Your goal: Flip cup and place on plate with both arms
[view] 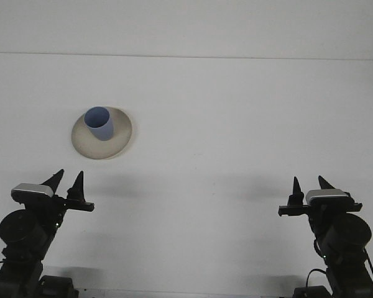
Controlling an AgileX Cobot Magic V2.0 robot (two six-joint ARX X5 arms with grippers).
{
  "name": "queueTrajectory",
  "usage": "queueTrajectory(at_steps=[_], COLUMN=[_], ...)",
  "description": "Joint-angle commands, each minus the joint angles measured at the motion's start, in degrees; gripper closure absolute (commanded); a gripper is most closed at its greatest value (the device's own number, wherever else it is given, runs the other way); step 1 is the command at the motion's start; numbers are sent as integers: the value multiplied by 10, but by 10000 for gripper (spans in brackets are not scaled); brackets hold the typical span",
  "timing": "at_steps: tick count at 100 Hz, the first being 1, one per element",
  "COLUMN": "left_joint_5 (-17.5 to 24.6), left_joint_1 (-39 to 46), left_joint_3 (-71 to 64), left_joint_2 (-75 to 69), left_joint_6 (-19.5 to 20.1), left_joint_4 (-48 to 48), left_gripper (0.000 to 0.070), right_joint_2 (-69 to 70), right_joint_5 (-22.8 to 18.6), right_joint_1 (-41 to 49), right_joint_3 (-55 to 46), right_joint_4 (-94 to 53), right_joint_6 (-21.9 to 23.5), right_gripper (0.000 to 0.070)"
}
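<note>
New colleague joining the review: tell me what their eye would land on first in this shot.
First, the blue cup standing upright, mouth up, on the beige plate, far left of the white table. Then the two dark arms at the near edge: the left gripper and the right gripper, both open, empty, and well short of the plate.

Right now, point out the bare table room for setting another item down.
Most of the white table is bare: the wide stretch right of the plate, and the strip between left gripper and right gripper. The only crowded spot is far left, where the blue cup stands on the plate.
</note>
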Motion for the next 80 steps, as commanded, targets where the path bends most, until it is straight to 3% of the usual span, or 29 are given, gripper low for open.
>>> queueTrajectory(at_steps=[1,4,80], left_joint_5=[2,2,2], left_joint_1=[-1,-1,-1], left_joint_3=[7,7,7], left_joint_2=[1,0,-5], left_joint_6=[2,-1,-3], left_joint_4=[4,4,6], left_gripper=[685,700,689], right_joint_2=[1,1,0], right_joint_5=[2,2,2], right_joint_1=[0,0,0], right_joint_3=[7,7,7], right_joint_4=[5,5,5], right_joint_6=[-2,-2,-3], right_gripper=[642,700,700])
